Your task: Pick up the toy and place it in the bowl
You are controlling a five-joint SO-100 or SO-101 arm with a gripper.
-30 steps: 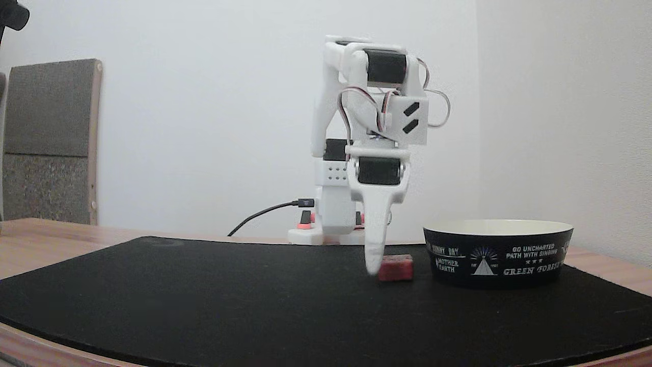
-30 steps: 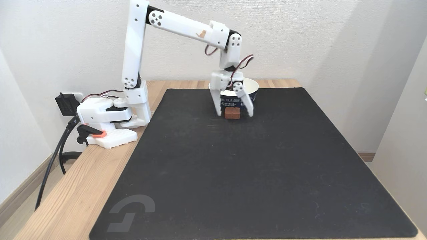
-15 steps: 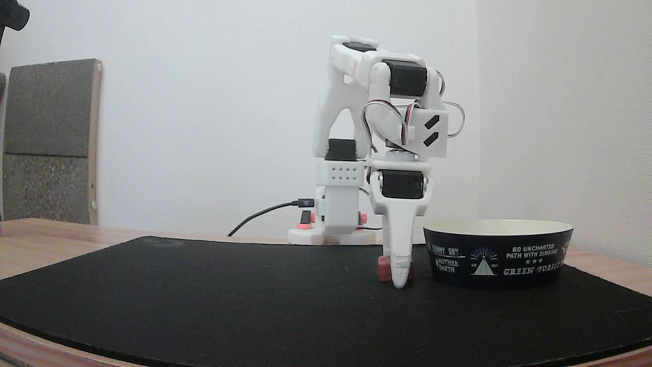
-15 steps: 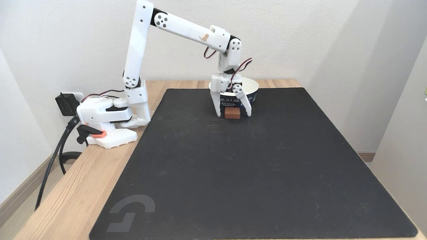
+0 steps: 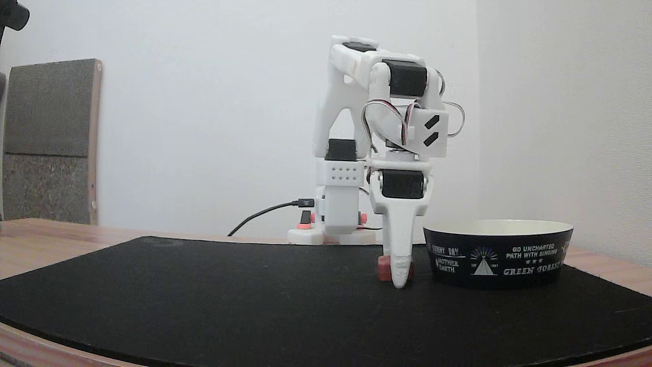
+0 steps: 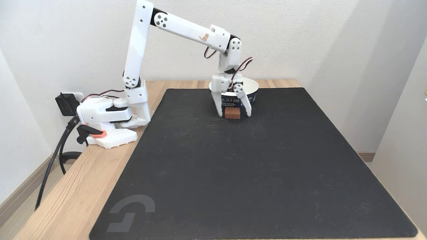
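Toy (image 5: pixel 383 267): mostly hidden behind the claw (image 5: pixel 400 278) finger in a fixed view; only its left end shows.
Bowl (image 6: pixel 253 87): front and lettering largely covered by the claw (image 6: pixel 234 115) in a fixed view.
Claw-to-toy (image 6: pixel 232 113) contact: cannot tell.
Mat (image 5: pixel 204 295): cut off by the bottom edge.
Tabletop (image 6: pixel 76 196): cut off at the bottom edge.

One toy (image 6: pixel 232 113), one bowl (image 5: pixel 498 253), one mat (image 6: pixel 253 173), one arm (image 6: pixel 186 28)

Bowl (image 6: pixel 254 87) stands just behind toy (image 6: pixel 232 113), blocking the far side. Fingers (image 6: pixel 247 108) flank toy. Black mat (image 6: pixel 233 173) in front lies open.
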